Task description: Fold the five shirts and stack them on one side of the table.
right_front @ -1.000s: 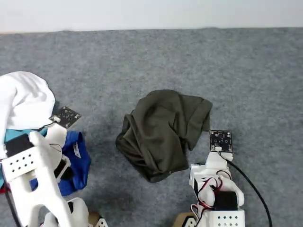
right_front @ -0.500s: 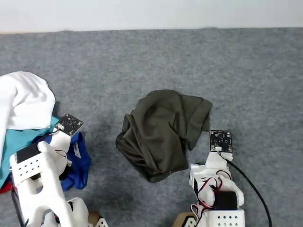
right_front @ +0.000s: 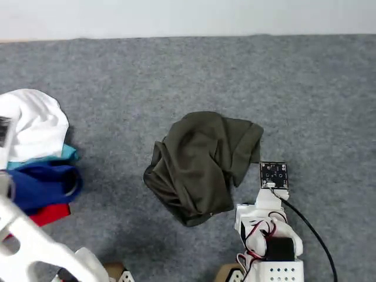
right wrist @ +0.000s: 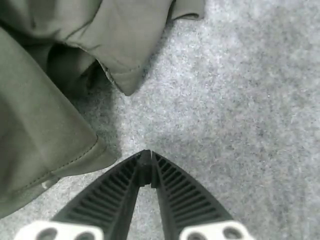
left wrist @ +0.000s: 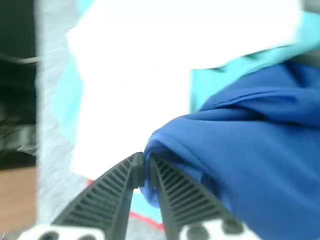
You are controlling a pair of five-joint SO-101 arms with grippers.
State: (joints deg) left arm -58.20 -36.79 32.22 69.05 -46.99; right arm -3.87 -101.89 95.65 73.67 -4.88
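1. Starting at the left gripper [left wrist: 144,167], we find its jaws pressed together on a fold of the blue shirt [left wrist: 260,150], pinching the cloth right at the tips.
2. Just past that fold, we see the white shirt [left wrist: 175,40] lying against the blue one. A teal shirt [left wrist: 212,82] shows between them, and a thin strip of red shirt [left wrist: 145,218] shows close to the jaws.
3. At the right gripper [right wrist: 145,167] we see the jaws closed on each other with nothing between them. They hang over the bare grey table [right wrist: 240,100], just beside the hem of the olive shirt [right wrist: 40,115].
4. From the high view, we place the left arm [right_front: 23,247] at the table's near left corner. The right arm [right_front: 267,232] stands at the near edge, right of the middle, close to the olive shirt's near right side.
5. We see the blue shirt at the table's left edge, in a pile. The white shirt is on its far side, the teal one is a strip between the two, and the red one peeks out on the near side.
6. The olive shirt lies crumpled near the middle of the table, well apart from the pile.
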